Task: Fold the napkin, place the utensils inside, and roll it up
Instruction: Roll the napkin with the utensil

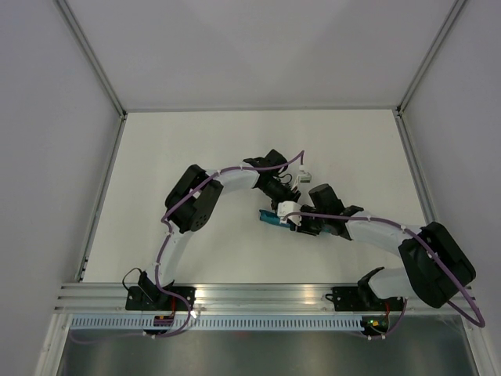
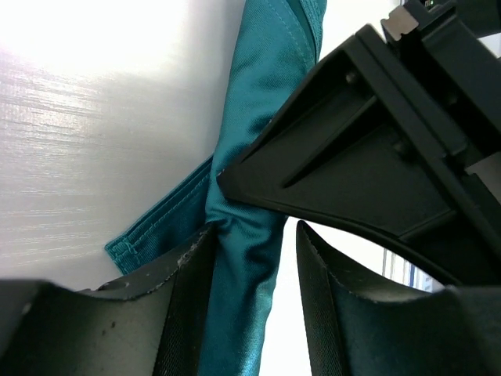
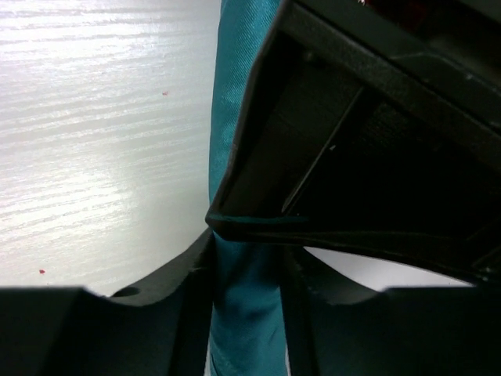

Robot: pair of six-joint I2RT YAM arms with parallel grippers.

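Closing on one napkin: right pincer | left pincer spread, straddling same napkin | pincers: two

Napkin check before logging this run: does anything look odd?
Yes. The napkin is bunched into a narrow rope between the left gripper and right gripper, one hemmed corner sticking out; no utensils are visible.

Left arm, right arm bent inward; left gripper slightly parted, right gripper still closing.
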